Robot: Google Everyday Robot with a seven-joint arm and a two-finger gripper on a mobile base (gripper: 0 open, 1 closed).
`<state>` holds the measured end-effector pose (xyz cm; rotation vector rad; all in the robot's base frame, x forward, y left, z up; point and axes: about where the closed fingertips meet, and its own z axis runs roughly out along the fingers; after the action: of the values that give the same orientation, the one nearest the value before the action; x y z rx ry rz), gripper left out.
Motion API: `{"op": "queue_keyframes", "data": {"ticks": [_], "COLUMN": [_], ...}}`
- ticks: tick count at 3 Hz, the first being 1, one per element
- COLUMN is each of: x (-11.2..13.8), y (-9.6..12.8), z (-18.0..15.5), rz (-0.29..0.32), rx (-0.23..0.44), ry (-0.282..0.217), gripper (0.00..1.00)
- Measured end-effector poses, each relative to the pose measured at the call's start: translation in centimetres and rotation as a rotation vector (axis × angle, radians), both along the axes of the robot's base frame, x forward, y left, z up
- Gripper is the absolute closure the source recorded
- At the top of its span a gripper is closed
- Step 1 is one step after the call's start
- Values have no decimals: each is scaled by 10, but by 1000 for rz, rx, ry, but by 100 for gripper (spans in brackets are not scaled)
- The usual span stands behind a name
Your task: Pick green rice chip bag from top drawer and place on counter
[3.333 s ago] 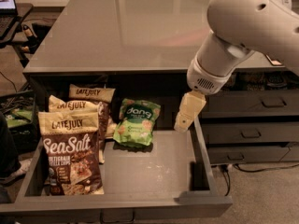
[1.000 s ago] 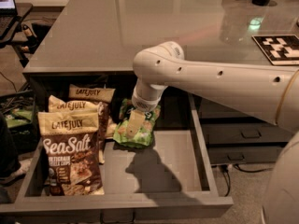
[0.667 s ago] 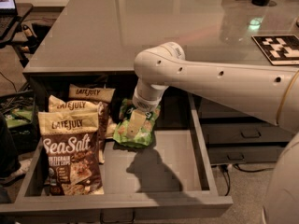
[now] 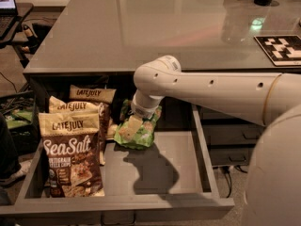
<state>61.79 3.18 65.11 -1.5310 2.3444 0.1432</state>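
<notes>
The gripper (image 4: 136, 119) hung in the open top drawer (image 4: 181, 166), just below the front edge of the desk and a little left of its middle, at the end of the arm (image 4: 211, 91) that reached in from the desk's right side and bent down sharply at the wrist. The green rice chip bag (image 4: 140, 138) lay directly under it, so the coming move turned on a straight vertical relation: the bag was below the gripper, not off to either side. Whether the gripper had closed on the bag could not be told, since the wrist hid the place where the two would meet. The bag sat toward the back of the drawer, near its middle, just beside the brown Late July bags (image 4: 70, 145) that stood toward the desk's left edge. Its long axis appeared to run roughly back to front, with a slight slant toward the left edge at the near end. Its printed face pointed up and forward, and its far end was tucked under the gripper. The counter (image 4: 141, 27) lay above and behind. A lift would likely need to go up and then forward of the front edge.
</notes>
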Motion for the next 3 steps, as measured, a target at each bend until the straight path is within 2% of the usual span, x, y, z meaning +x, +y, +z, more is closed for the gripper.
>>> {"op": "queue_keyframes", "data": {"ticks": [2,3], "x": [3,2], "y": [7,10], "z": [-36,-50], "rz": [-3,17], "rx": [-27,-64], "ry": [22,30], "gripper": [0,18]}}
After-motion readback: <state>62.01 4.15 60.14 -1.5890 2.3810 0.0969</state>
